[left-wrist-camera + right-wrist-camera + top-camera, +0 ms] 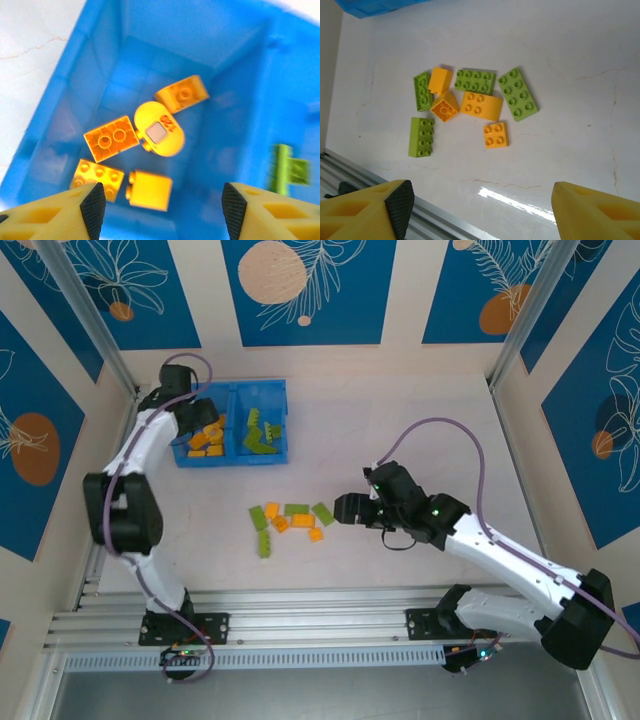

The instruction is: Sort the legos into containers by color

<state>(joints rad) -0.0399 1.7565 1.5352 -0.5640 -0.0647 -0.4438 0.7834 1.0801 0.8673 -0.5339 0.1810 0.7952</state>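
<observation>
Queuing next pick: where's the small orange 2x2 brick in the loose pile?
Right wrist view, near centre: the orange 2x2 brick lies just below the wider orange brick and down-left of the tilted green 2x4 brick.

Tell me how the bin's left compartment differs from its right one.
The left compartment holds orange-yellow bricks; the right compartment holds lime green bricks. The left gripper hangs open over the left compartment; the right compartment lies uncovered. Both belong to one blue bin, split by a divider.
</observation>
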